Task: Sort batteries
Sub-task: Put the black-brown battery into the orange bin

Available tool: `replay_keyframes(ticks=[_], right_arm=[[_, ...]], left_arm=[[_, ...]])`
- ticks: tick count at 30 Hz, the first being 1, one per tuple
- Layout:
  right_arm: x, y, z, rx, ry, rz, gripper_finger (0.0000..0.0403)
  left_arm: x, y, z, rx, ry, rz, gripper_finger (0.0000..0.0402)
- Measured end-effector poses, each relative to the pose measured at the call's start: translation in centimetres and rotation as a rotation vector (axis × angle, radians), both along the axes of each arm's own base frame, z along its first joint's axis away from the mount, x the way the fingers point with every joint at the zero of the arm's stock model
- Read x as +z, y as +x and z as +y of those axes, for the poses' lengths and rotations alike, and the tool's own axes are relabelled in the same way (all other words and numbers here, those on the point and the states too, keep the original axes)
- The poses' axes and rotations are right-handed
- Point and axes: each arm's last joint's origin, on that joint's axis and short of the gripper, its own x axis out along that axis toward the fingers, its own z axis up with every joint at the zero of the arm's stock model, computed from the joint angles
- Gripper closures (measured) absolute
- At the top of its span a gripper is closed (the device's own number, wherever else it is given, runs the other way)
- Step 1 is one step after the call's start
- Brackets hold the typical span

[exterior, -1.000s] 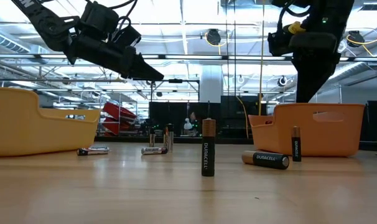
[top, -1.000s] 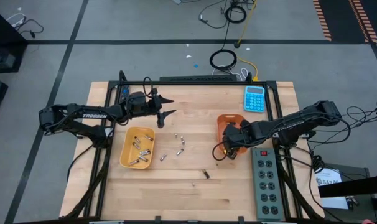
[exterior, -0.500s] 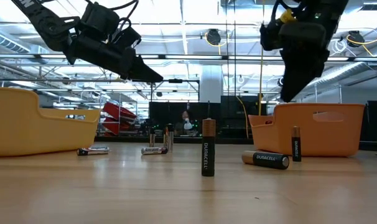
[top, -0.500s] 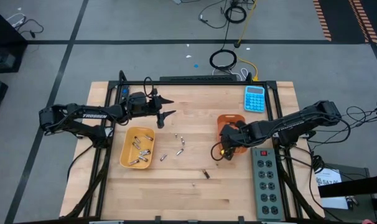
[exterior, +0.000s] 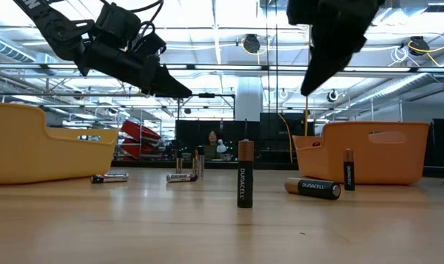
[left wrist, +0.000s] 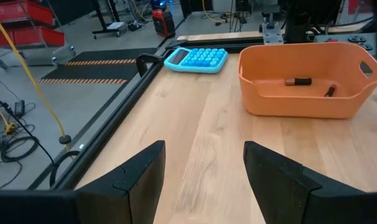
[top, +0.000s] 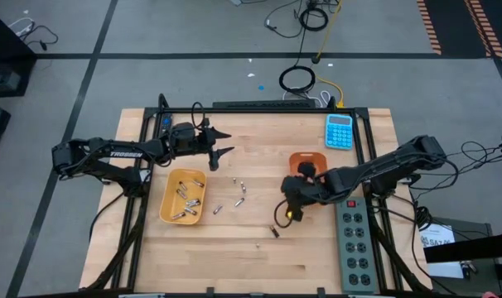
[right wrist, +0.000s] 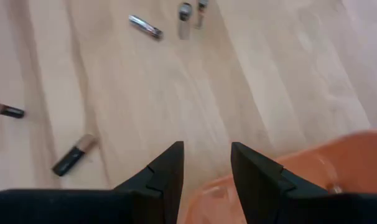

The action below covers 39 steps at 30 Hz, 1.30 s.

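Note:
Several batteries lie in the yellow tray (top: 183, 196). More sit loose on the wood: a few near the middle (top: 240, 192), one lying (top: 274, 231) and one standing upright (exterior: 245, 174) nearer the front. The orange tray (left wrist: 300, 87) holds two batteries (left wrist: 298, 81). My right gripper (top: 286, 212) hangs open above the table just left of the orange tray, fingers slanting down, nothing between them (right wrist: 207, 146). My left gripper (top: 222, 142) hovers open beyond the yellow tray, nearly level, holding nothing (left wrist: 204, 146).
A blue calculator (top: 340, 131) lies at the far right and a grey power strip (top: 354, 244) along the right edge. A battery lies (exterior: 313, 188) and another stands (exterior: 348, 170) in front of the orange tray. Bare wood stretches along the near edge.
My right gripper has left the orange tray's near end, moving toward the table's left and near edges and rising, while its wrist rolled. Its fingers keep the same gap. The batteries and trays have stayed put.

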Motion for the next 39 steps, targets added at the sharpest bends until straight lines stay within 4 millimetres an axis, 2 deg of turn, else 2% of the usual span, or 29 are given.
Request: replay_keyframes(ticks=[11, 17, 24, 32, 39], right_arm=[[0.1, 1.7, 2.1, 0.058, 0.074, -0.054, 0.0277], [-1.9, 2.3, 3.7, 0.095, 0.176, 0.025, 0.0273], [-4.0, 2.1, 5.2, 0.136, 0.21, 0.141, 0.0239], [-5.7, 1.9, 5.4, 0.137, 0.168, 0.243, 0.0197], [-6.7, 1.9, 5.3, 0.297, 0.078, 0.322, 0.0192]], left_arm=[[-0.1, 0.0, 0.0, 0.0, -0.006, 0.015, 0.0174], [-0.1, 0.0, 0.0, 0.0, -0.005, 0.013, 0.0174], [-0.1, 0.0, -0.1, 0.0, -0.003, 0.01, 0.0174], [0.2, 0.1, 0.0, 0.005, 0.009, -0.016, 0.0174], [0.2, 0.1, 0.0, 0.005, 0.009, -0.014, 0.0174]])
